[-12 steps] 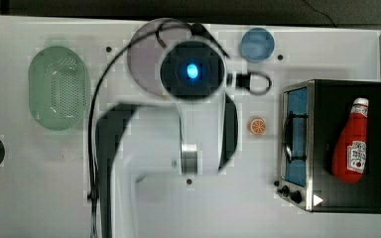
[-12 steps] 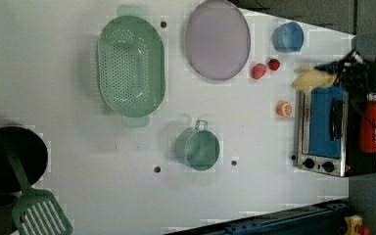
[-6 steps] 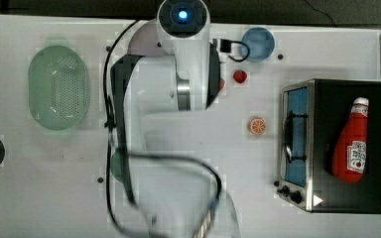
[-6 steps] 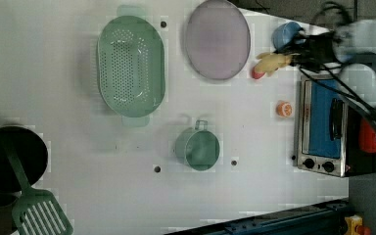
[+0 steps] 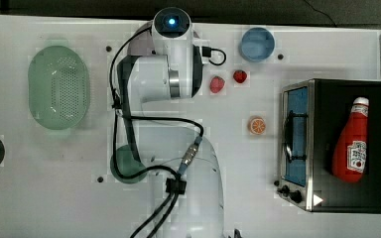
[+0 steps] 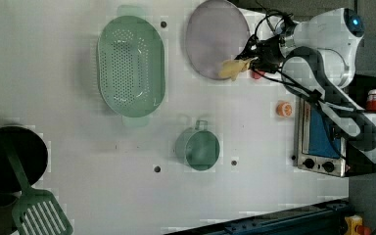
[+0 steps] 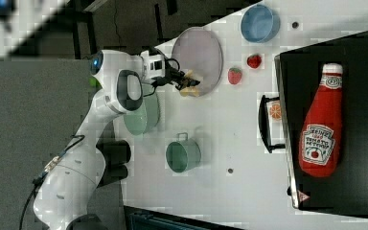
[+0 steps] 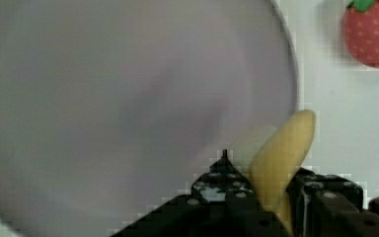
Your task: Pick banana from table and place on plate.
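The pale yellow banana hangs over the near rim of the greyish lilac plate, above the white table. My gripper is shut on the banana's end. In the wrist view the banana stands between the black fingers, with the plate spread beneath. In the right view the banana sits at the plate's edge, held by the gripper. The arm covers the plate in the top view.
Beside the plate lie two strawberries and a blue bowl. An orange slice lies by the toaster oven, which carries a ketchup bottle. A green basket, a green mug and a black pan stand further off.
The arm has come down towards the plate, carrying the banana leftward in the left view until it hangs over the plate's rim.
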Controlling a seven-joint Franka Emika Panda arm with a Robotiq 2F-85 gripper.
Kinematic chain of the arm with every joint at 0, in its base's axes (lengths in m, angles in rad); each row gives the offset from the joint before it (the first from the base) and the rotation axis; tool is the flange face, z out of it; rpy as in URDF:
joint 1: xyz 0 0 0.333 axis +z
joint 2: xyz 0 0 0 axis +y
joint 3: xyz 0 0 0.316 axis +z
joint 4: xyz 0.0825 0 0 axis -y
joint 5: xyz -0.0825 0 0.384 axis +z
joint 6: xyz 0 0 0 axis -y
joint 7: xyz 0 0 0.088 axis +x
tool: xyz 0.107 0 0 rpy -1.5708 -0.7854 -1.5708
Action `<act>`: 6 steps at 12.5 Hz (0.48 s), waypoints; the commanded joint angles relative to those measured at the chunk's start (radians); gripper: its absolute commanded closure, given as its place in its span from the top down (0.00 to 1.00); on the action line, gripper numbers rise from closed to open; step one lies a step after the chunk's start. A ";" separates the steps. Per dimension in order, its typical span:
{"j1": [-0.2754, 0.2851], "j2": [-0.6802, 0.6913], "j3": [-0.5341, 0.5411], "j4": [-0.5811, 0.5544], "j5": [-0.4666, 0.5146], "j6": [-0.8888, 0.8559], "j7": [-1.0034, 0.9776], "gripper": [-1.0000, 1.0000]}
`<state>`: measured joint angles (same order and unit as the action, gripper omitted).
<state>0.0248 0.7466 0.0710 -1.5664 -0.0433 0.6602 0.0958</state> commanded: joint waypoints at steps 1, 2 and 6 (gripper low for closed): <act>0.013 -0.036 0.001 0.064 0.002 0.102 -0.006 0.47; 0.017 -0.036 0.001 0.064 0.002 0.113 -0.006 0.59; 0.020 -0.062 -0.002 0.077 0.002 0.103 -0.006 1.00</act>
<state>0.0395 0.7388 0.0904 -1.4971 -0.0374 0.7495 0.0884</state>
